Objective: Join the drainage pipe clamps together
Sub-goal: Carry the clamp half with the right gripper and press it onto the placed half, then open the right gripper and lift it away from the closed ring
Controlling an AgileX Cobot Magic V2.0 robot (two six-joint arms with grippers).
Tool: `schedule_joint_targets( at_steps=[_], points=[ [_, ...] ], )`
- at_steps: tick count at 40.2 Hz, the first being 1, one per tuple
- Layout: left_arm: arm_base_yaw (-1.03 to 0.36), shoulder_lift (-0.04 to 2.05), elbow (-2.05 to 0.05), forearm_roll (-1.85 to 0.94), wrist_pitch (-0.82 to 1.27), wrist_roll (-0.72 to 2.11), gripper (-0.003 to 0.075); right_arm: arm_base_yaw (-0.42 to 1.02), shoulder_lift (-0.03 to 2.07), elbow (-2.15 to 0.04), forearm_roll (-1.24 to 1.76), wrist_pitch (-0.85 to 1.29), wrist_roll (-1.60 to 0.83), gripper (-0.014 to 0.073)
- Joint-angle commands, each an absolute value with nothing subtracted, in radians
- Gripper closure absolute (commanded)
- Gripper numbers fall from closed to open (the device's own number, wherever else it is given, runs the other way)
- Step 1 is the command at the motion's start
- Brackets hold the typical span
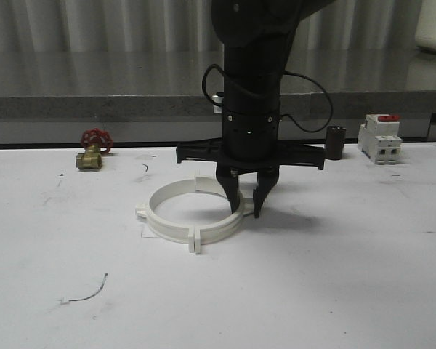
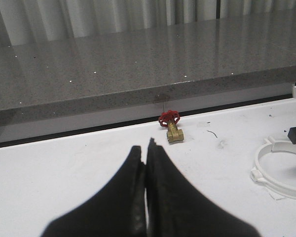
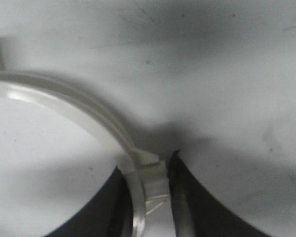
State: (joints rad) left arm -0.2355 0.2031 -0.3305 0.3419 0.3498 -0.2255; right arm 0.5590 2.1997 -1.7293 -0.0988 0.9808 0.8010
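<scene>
Clamps (image 1: 192, 216) lay flat on the white counter (image 1: 334, 276), the two white half-bands forming a ring directly under our right tool (image 1: 247, 207). That tool straddled the ring's near-right wall, one finger inside and one outside, closed on the band by a small side tab (image 3: 149, 159). Our left tool (image 2: 146, 163) sat well away with its fingers pressed together on nothing, a brass valve (image 2: 172, 129) beyond its tips. We judged the plastic light, thin and stiff but springy, and smooth enough to slide on the counter. The wall beside a tab or flange seemed the best hold, since the tab would stop the fingers slipping along the band.
</scene>
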Motion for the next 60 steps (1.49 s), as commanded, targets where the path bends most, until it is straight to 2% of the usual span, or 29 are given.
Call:
schedule_joint_targets(
  at_steps=[1,25,28,33,40,52,60],
  points=[
    [-0.234,0.211,-0.358,0.349,0.271,-0.227,0.0741,0.555,2.143,-1.759,-0.111,0.934,0.802,0.0485],
    [-0.234,0.211,-0.358,0.349,0.271,-0.227,0.0741,0.555,2.143,-1.759,-0.112,0.948,0.821,0.0478],
    [-0.234,0.211,-0.358,0.349,0.271,-0.227,0.0741,0.555,2.143,-1.759,-0.112,0.953,0.821,0.0457],
    [-0.234,0.211,-0.358,0.349,0.271,-0.227,0.0741,0.555,2.143,-1.759,-0.111,0.954,0.821,0.0367],
    [-0.234,0.211,-0.358,0.349,0.271,-0.227,0.0741,0.555,2.143,-1.759,-0.111,0.954,0.821,0.0284],
    [-0.234,0.211,-0.358,0.349,0.271,-0.227,0.0741,0.555,2.137,-1.76,-0.134,0.954,0.861,0.0202],
    [-0.234,0.211,-0.358,0.349,0.271,-0.227,0.0741,0.555,2.113,-1.774,-0.136,0.952,0.861,0.019]
  ],
)
